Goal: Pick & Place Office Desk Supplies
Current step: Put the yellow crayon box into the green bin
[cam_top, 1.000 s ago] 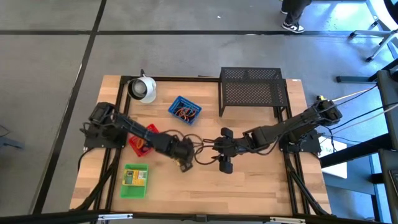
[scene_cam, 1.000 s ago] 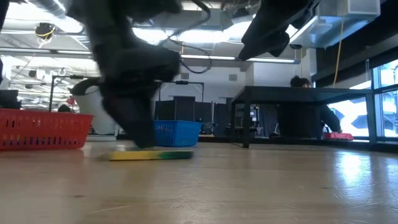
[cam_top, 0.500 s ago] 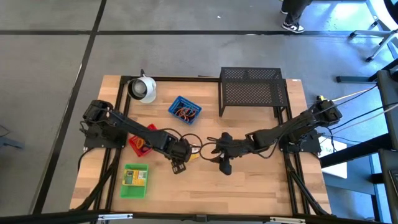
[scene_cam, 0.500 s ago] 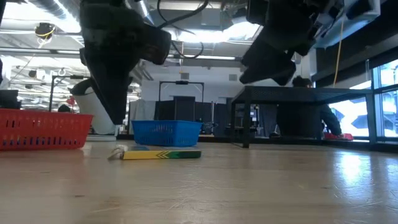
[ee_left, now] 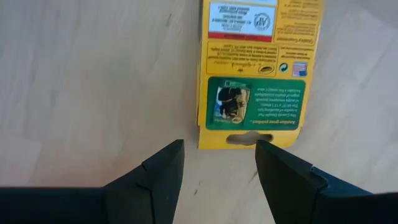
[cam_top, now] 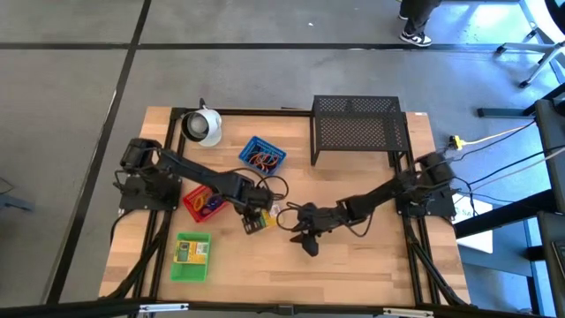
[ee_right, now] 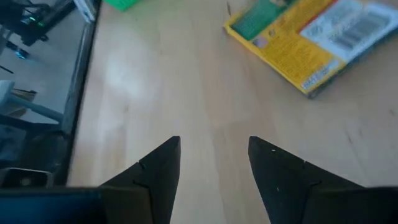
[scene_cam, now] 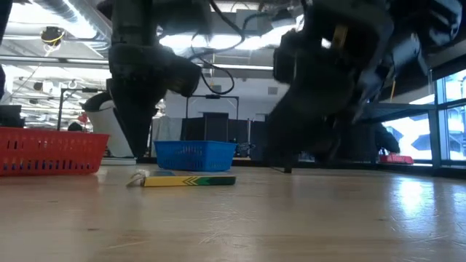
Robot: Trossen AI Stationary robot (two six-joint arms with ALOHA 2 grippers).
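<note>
**Both grippers open, box flat on table**

Left gripper [ee_left: 214, 163] hovers over the yellow box [ee_left: 256, 65], jaws apart, nothing held. Box lies flat on the wooden table [cam_top: 371, 265] mid-table, just in front of the blue tray [cam_top: 262, 155]. Right gripper [ee_right: 214, 155] is low beside the box, jaws spread, empty. Red tray [cam_top: 203, 202] sits by the left arm; green tray [cam_top: 192, 257] near the front edge holds a second box. Loops sit in the blue and red trays.
</note>
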